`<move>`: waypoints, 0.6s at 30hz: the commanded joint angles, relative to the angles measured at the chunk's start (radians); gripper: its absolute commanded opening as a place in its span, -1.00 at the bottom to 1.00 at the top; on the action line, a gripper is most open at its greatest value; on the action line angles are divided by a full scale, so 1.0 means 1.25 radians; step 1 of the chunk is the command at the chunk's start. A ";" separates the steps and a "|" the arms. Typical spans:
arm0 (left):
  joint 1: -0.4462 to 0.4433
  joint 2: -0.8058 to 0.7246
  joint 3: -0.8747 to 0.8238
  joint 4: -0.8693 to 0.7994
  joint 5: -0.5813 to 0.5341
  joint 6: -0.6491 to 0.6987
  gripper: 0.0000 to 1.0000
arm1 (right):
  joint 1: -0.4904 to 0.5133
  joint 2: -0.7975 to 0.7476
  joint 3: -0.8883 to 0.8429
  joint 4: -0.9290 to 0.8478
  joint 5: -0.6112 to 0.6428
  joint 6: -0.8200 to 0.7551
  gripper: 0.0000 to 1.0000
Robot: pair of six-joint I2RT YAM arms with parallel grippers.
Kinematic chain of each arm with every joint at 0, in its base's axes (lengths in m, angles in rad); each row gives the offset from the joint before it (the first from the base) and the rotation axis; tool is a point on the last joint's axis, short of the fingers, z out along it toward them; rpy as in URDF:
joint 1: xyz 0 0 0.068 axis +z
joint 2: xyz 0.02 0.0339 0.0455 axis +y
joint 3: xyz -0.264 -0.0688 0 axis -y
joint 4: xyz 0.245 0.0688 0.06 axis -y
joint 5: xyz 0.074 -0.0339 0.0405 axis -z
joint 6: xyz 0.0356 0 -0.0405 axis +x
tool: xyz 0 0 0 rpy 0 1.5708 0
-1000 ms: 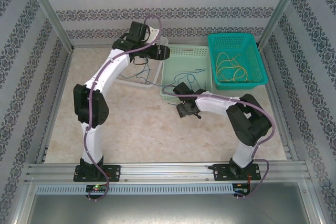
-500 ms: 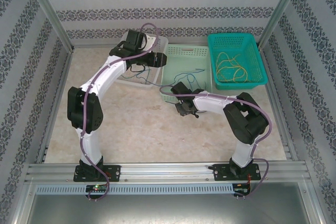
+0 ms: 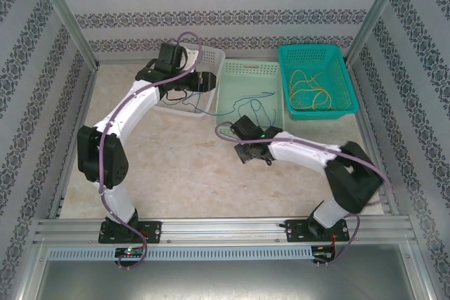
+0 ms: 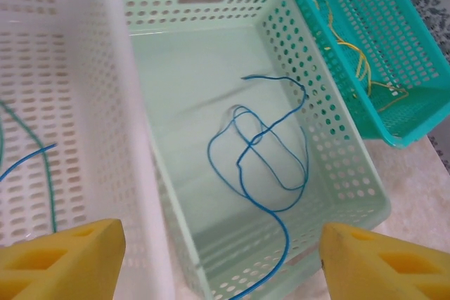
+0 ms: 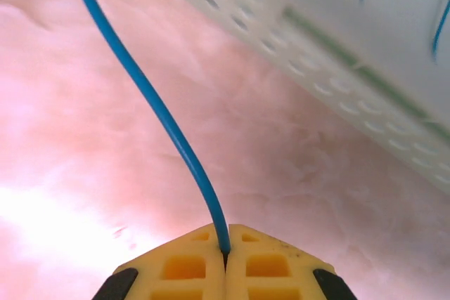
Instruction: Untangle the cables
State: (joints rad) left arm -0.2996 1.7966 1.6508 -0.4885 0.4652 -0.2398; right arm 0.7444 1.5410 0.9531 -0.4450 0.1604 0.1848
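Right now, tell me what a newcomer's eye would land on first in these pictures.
The blue cable stands out: it is pinched between the shut yellow fingers of the right end effector, just outside the pale green basket where another blue cable lies looped. The left end effector hangs open above the white basket, and yellow cables lie in the teal basket at the far right.

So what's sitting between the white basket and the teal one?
A pale green basket, with a blue cable looped inside it, clear in the left wrist view.
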 commanded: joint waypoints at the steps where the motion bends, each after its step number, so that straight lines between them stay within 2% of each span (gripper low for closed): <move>1: 0.029 -0.064 -0.038 0.025 -0.063 -0.032 0.53 | -0.004 -0.133 -0.008 -0.024 -0.136 -0.042 -1.00; 4: 0.043 -0.088 -0.062 0.008 -0.102 -0.028 0.59 | -0.046 -0.235 0.008 -0.039 -0.235 -0.039 -1.00; 6: 0.053 -0.091 -0.072 -0.007 -0.119 -0.029 0.61 | -0.095 -0.285 0.021 -0.018 -0.260 -0.016 -1.00; 9: 0.070 -0.081 -0.081 -0.022 -0.111 -0.068 0.61 | -0.200 -0.288 0.072 0.022 -0.282 0.034 -1.00; 12: 0.075 -0.074 -0.096 -0.029 -0.108 -0.109 0.61 | -0.292 -0.207 0.172 0.052 -0.318 0.091 -1.00; 18: 0.074 -0.060 -0.115 -0.055 -0.116 -0.128 0.62 | -0.346 0.115 0.494 -0.085 -0.352 0.080 -1.00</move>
State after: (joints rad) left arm -0.2142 1.7046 1.5158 -0.5129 0.3359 -0.3614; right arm 0.3305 1.5494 1.4570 -0.4530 -0.2173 0.2607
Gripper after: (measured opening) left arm 0.808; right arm 0.055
